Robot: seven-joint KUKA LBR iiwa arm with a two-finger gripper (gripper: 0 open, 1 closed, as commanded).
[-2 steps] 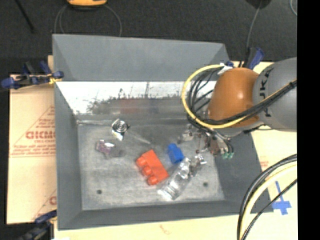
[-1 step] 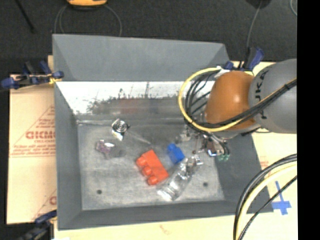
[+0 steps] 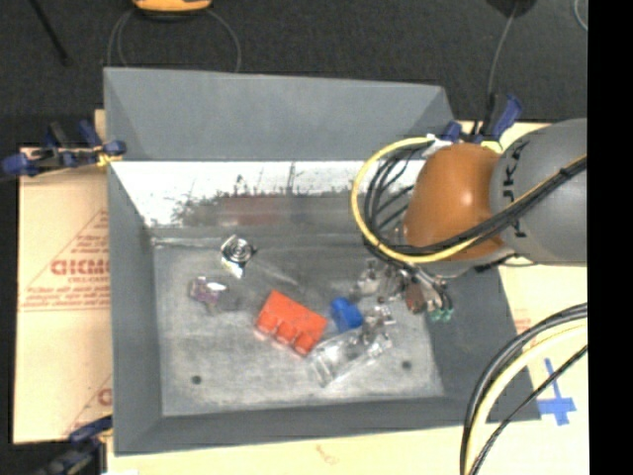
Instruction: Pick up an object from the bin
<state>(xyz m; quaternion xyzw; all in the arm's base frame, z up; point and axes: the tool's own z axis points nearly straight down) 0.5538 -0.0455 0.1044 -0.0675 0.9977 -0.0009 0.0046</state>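
At the left of the bin [image 3: 138, 295] floor lies a small purple bit [image 3: 208, 290], pale and partly see-through, its shape hard to make out. Just up and right of it sits a silver piece [image 3: 235, 252], shiny and crumpled-looking; I cannot tell what kind of thing it is. Toward the middle an orange block [image 3: 290, 323] lies tilted, its long side running down to the right. Close by its right end is a blue piece [image 3: 345, 314], small and boxy; whether the two touch I cannot tell. Below the blue piece lies a clear piece [image 3: 336, 361] of plastic, its outline fading into the grey floor and its right end running under my gripper [image 3: 380, 323]. The gripper hangs low over the right part of the floor, just right of the blue piece and over the clear piece's upper right end. It reads as a tangle of metal and glare, so I cannot tell whether it is spread or pressed together, nor whether it touches either piece. Above it my orange cover [image 3: 450, 206] hides the wrist, with yellow and black cables [image 3: 368, 181] looped around its left side. My grey arm [image 3: 554, 196] comes in from the right, bent down into the bin, and is cut off there.
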